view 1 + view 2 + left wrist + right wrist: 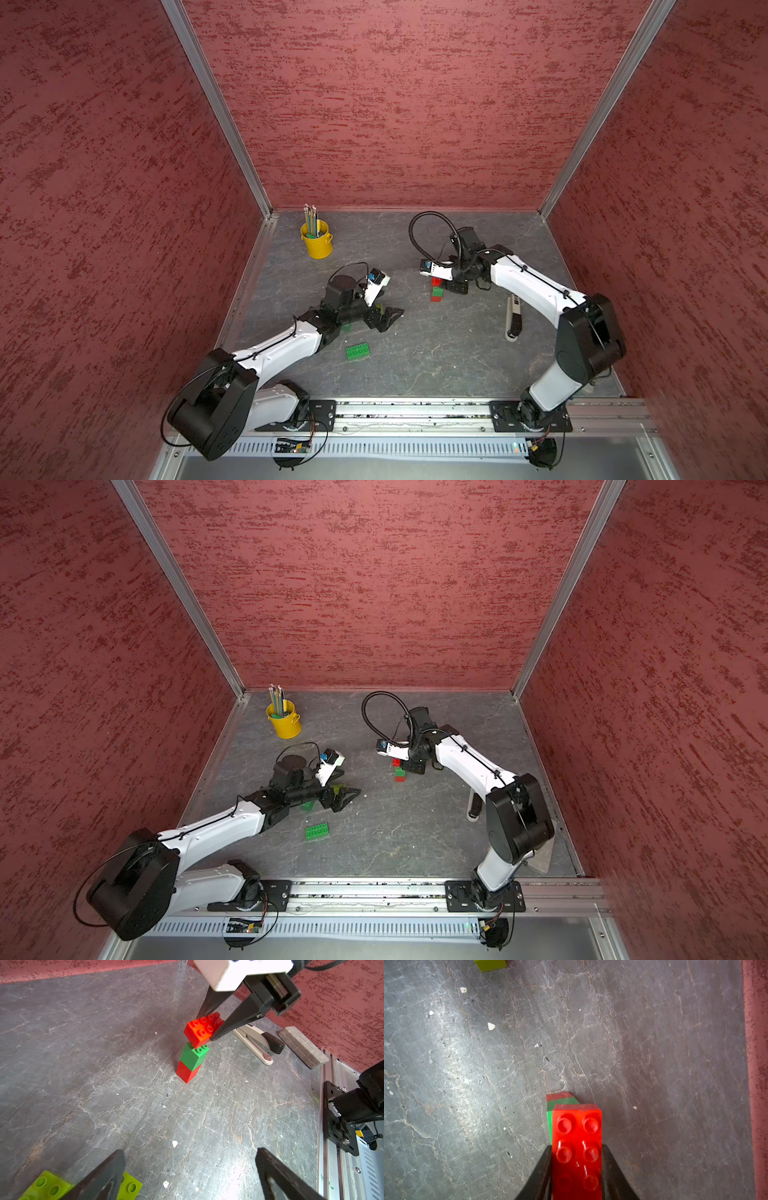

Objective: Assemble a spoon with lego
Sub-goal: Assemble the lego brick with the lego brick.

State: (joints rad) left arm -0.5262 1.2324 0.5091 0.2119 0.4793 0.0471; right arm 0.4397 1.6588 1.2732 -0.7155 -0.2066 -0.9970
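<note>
Two bricks stand stacked, a green brick (193, 1056) on a red base (187, 1073); the right gripper (576, 1148) is clamped on a long red brick (200, 1029), held tilted right over the green brick, its low corner at the green studs; the left gripper (190, 1153) is spread wide, well apart from them, with a lime brick (49, 1186) partly behind one finger; a dark-green brick (358, 351) lies loose beside the left arm.
</note>
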